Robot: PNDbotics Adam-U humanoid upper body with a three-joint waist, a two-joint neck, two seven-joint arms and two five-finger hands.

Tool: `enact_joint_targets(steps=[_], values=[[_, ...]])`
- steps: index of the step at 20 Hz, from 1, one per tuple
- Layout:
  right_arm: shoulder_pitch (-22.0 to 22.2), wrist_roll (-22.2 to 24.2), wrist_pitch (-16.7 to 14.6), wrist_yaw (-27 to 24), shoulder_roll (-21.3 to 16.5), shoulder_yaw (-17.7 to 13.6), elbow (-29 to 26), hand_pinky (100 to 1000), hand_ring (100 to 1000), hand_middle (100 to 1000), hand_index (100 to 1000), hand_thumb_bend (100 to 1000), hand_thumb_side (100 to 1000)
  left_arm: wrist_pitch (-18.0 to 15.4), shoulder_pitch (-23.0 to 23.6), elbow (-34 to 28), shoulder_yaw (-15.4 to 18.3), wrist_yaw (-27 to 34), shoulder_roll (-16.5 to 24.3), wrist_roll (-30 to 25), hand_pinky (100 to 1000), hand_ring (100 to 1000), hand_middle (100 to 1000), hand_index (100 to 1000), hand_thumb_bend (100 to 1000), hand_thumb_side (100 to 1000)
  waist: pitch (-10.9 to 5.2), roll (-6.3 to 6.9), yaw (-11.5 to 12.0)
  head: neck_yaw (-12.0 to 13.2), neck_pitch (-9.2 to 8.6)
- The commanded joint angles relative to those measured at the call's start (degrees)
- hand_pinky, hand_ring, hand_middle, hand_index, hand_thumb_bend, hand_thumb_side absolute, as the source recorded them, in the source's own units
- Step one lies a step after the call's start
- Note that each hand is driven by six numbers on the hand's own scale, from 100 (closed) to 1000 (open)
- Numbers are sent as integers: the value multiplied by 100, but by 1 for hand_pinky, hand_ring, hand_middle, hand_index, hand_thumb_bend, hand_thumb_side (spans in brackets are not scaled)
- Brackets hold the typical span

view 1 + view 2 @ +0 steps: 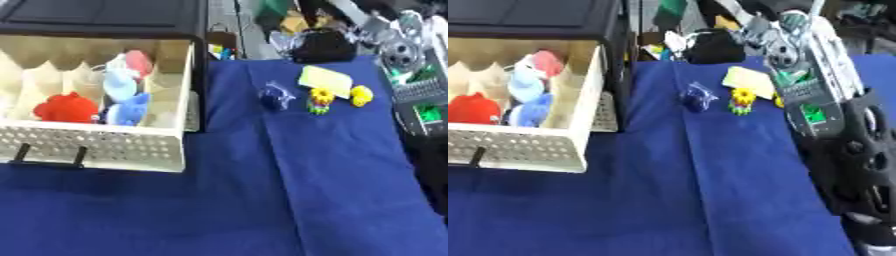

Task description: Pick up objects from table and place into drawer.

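Left eye view: blue cloth [332, 190], open drawer [105, 145], robot hand state unclear.

the robot's right arm [815, 85] is built of silver metal joints with round bearing-like parts and a grey finned section carrying green patches. lower down, its casing [868, 160] turns black, pierced with rounded oval openings.

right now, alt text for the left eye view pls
An open white drawer at left holds red and blue toys. On the blue cloth to its right lie a dark blue object, yellow card, flower toy and yellow toy.
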Motion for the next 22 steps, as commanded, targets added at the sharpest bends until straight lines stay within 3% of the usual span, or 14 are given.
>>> enact_joint_targets(steps=[1, 10, 22], values=[[-295, 91, 68, -316, 39, 30, -100, 545, 750, 250, 599, 158, 545, -4, 10, -75, -24, 24, 124, -40, 654, 651, 807, 863, 304, 1000, -120, 12, 17, -37, 26], [-878, 310, 11, -546, 622, 290, 269, 543, 751, 247, 598, 150, 554, 28, 8, -75, -77, 77, 129, -108, 655, 652, 809, 863, 303, 1000, -129, -21, 148, -148, 32], [-840, 692, -368, -581, 1033, 592, 628, 553, 760, 262, 621, 170, 586, 61, -29, -75, -80, 127, 123, -146, 655, 653, 811, 863, 301, 1000, -108, -44, 212, -183, 8]])
